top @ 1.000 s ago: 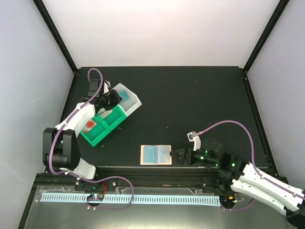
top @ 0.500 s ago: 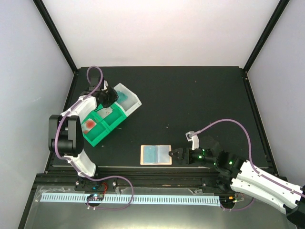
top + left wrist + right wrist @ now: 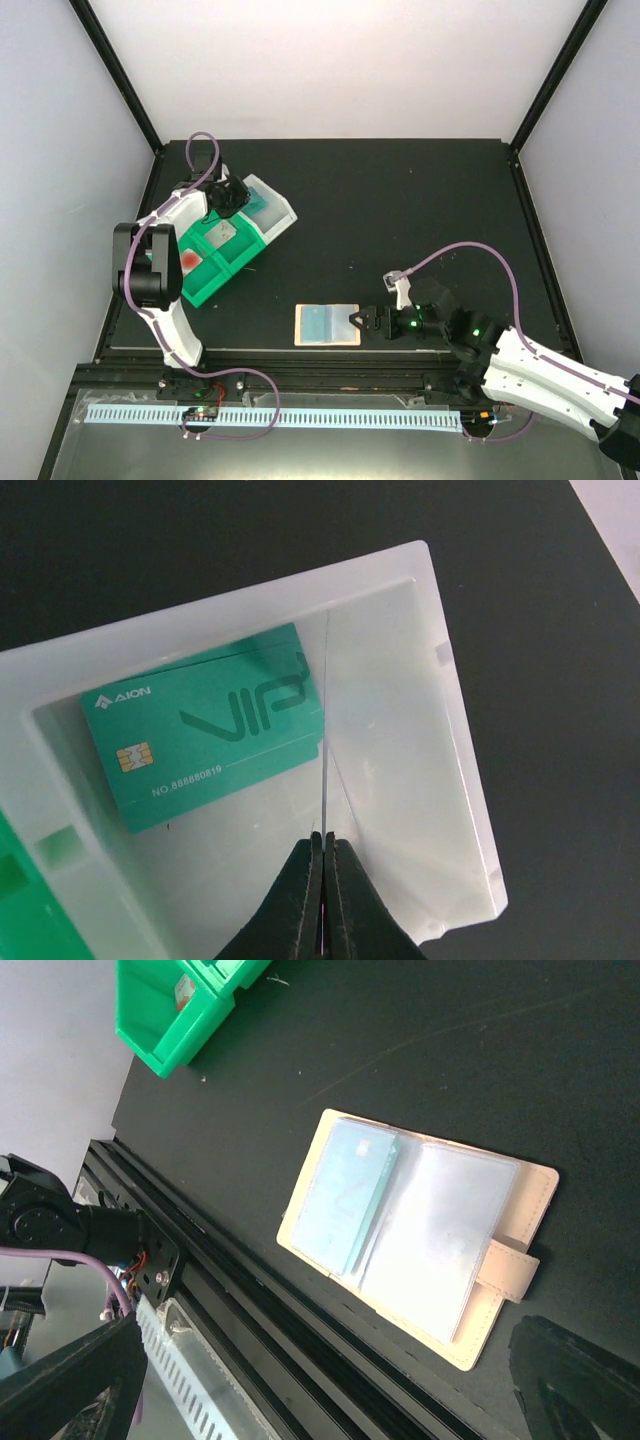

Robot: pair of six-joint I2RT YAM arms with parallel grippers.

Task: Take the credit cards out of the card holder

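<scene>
The card holder lies open near the table's front edge, with a peach-tan rim and pale blue panels. A teal credit card sits in its left pocket. My right gripper is open, level with the holder's right edge, with nothing between its fingers. My left gripper is shut on a thin pale card seen edge-on, upright over the white bin. A teal VIP card lies flat in that bin. A card with a red blotch rests in the green bin.
The green bins and the white bin stand in a diagonal row at the back left. A pale grey card lies in the middle green compartment. A black rail runs along the table's near edge, just in front of the holder.
My left gripper has come down lower over the white bin, keeping hold of its card. My right gripper has barely moved, still by the holder's right edge.
</scene>
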